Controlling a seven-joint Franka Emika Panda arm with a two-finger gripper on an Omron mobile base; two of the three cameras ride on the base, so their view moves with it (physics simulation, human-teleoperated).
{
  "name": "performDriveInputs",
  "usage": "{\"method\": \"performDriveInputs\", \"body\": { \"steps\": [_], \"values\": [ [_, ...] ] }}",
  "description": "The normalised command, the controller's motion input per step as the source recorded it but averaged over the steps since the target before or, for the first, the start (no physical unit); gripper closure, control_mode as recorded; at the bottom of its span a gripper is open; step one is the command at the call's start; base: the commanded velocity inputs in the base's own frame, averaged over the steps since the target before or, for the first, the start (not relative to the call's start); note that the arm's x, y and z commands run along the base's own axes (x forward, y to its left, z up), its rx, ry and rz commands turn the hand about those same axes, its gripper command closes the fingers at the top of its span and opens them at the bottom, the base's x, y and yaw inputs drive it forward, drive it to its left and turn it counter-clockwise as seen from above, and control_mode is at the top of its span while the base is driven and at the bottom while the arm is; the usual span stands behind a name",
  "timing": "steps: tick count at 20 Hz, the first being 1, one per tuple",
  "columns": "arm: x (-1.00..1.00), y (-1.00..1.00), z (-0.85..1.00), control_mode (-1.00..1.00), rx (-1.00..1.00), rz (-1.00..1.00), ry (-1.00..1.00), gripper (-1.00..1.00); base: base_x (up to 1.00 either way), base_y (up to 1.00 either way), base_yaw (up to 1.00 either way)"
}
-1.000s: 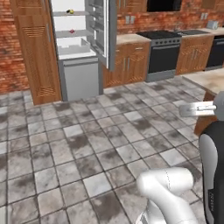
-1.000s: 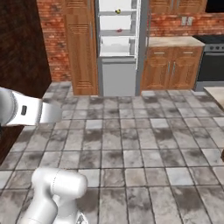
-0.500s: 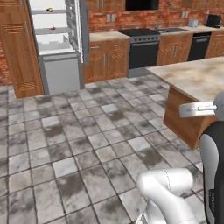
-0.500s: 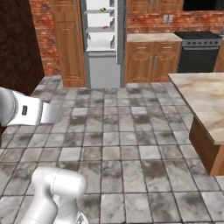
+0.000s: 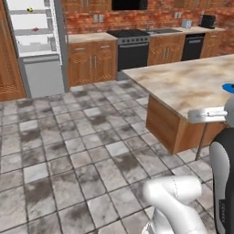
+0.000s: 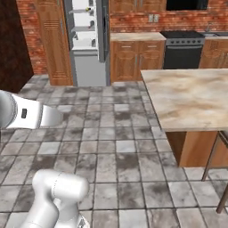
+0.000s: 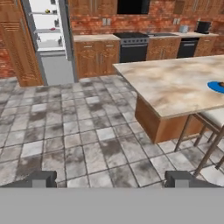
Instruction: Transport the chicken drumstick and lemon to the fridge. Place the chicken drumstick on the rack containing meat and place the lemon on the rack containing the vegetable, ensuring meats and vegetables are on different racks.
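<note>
The fridge (image 5: 43, 75) stands open at the far left, also seen as the fridge (image 6: 90, 67) and the fridge (image 7: 56, 68). A small yellow vegetable (image 5: 30, 9) lies on its upper rack (image 5: 18, 13). One shelf lower rests a red meat chunk (image 5: 35, 29), which the hand view shows as a red meat chunk (image 7: 52, 29). The chicken drumstick is partly in sight on the blue plate at the right edge of the hand view. My gripper (image 7: 111, 179) hangs open over the tiled floor, far from the fridge, with nothing between its fingertips (image 7: 43, 178).
A marble-topped island (image 5: 183, 82) fills the right side, with a blue plate (image 7: 215, 86) near its right edge and stool legs (image 7: 205, 144) beside it. Wooden cabinets, a black stove (image 5: 132, 48) and a dishwasher line the back wall. Open tiled floor lies between me and the fridge.
The whole picture has shifted, so the base has moved: the fridge has slid left and the island has come into view on the right. The gripper stays open.
</note>
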Motion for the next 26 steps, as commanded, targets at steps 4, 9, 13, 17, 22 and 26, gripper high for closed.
{"method": "performDriveInputs", "body": {
  "steps": [4,9,13,17,22,26],
  "values": [
    [0.0,0.0,0.0,1.0,0.0,0.0,0.0,-1.0,0.06,-1.0,0.03],
    [0.0,0.0,0.0,1.0,0.0,0.0,0.0,-1.0,0.02,-1.0,0.02],
    [0.0,0.0,0.0,1.0,0.0,0.0,0.0,-1.0,-0.09,-1.0,0.0],
    [0.0,0.0,0.0,1.0,0.0,0.0,0.0,-1.0,-0.08,-1.0,0.04],
    [0.0,0.0,0.0,1.0,0.0,0.0,0.0,-1.0,0.0,-1.0,0.09],
    [0.0,0.0,0.0,1.0,0.0,0.0,0.0,-1.0,0.0,-1.0,0.13]
  ]
}}
